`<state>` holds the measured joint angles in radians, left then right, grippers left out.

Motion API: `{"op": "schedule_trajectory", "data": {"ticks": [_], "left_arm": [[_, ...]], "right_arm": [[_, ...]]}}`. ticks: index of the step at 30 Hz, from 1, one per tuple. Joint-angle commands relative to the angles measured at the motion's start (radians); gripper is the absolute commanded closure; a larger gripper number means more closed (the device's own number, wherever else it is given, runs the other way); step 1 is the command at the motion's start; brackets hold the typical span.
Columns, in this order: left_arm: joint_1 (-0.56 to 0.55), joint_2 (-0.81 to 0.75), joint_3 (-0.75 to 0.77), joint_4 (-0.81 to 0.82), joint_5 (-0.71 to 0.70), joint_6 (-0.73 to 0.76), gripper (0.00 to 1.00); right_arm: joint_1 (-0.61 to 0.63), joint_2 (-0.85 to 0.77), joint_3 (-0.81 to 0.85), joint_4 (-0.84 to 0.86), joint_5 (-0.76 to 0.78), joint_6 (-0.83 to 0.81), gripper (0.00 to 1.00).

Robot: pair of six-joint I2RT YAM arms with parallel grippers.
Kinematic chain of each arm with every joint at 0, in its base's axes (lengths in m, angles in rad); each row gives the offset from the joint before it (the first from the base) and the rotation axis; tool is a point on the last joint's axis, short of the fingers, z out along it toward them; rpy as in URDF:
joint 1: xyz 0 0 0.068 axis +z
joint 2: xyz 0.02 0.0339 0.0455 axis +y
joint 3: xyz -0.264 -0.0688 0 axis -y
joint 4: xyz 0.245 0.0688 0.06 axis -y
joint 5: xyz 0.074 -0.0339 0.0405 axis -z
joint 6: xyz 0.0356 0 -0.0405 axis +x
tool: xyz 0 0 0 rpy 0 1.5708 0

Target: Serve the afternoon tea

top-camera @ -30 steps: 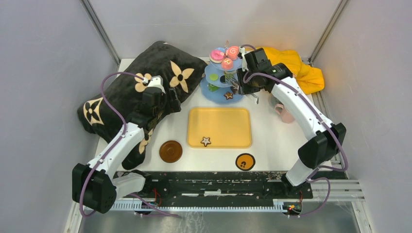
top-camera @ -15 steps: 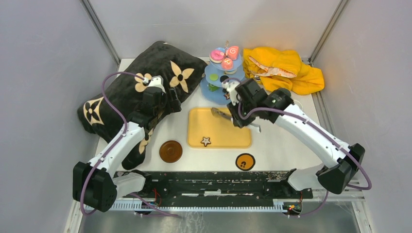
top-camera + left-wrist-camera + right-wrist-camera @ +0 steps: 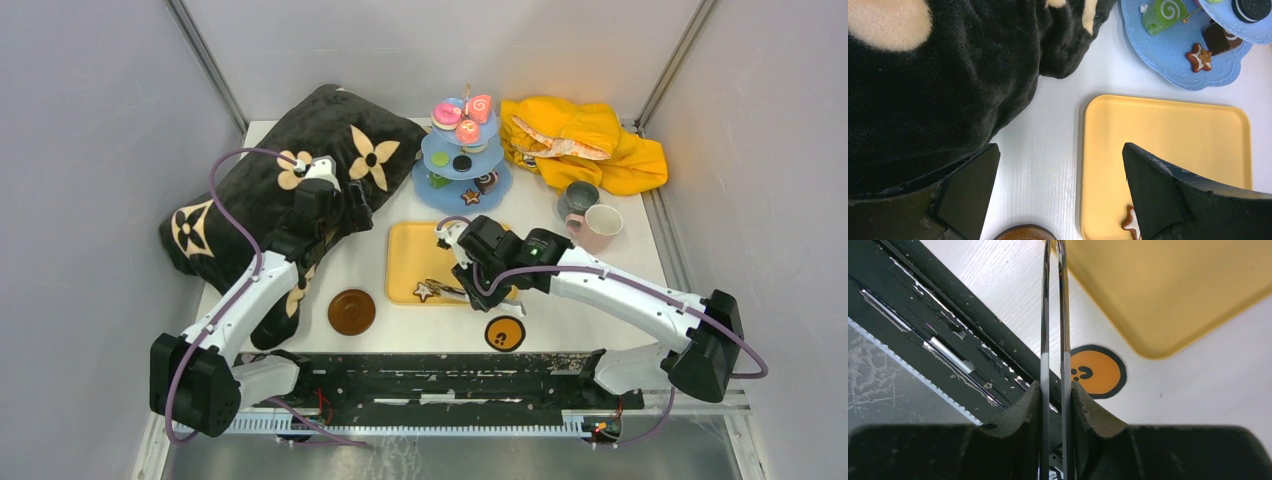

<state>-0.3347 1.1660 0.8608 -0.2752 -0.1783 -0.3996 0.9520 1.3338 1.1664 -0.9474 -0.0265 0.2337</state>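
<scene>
Now right fingers [image 3: 1015, 415] clamped on metal tongs [image 3: 1046, 310], left fingers [image 3: 968, 190] wide apart

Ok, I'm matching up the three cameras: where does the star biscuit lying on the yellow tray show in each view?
Top external: star biscuit at the yellow tray's near-left corner.
Left wrist: bottom edge, right of centre, on the tray's corner, partly cut off.
Right wrist: not in view; only the tray's corner shows, upper right.
Shared landmark: the yellow tray.

Star biscuit [image 3: 424, 291] lies on the tray [image 3: 455, 245], stand [image 3: 440, 200] behind.
</scene>
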Motion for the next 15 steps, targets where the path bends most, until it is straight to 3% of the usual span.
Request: {"op": "schedule_trajectory", "data": {"ticks": [1, 15], "left_arm": [[0.005, -0.033, 0.023, 0.038, -0.01, -0.036, 0.0], [0.004, -0.019, 0.026, 0.045, -0.001, -0.033, 0.0]], "right_arm": [[0.02, -0.009, 0.008, 0.08, 0.001, 0.037, 0.79], [0.04, 0.096, 0.018, 0.094, 0.024, 0.045, 0.81]]}}
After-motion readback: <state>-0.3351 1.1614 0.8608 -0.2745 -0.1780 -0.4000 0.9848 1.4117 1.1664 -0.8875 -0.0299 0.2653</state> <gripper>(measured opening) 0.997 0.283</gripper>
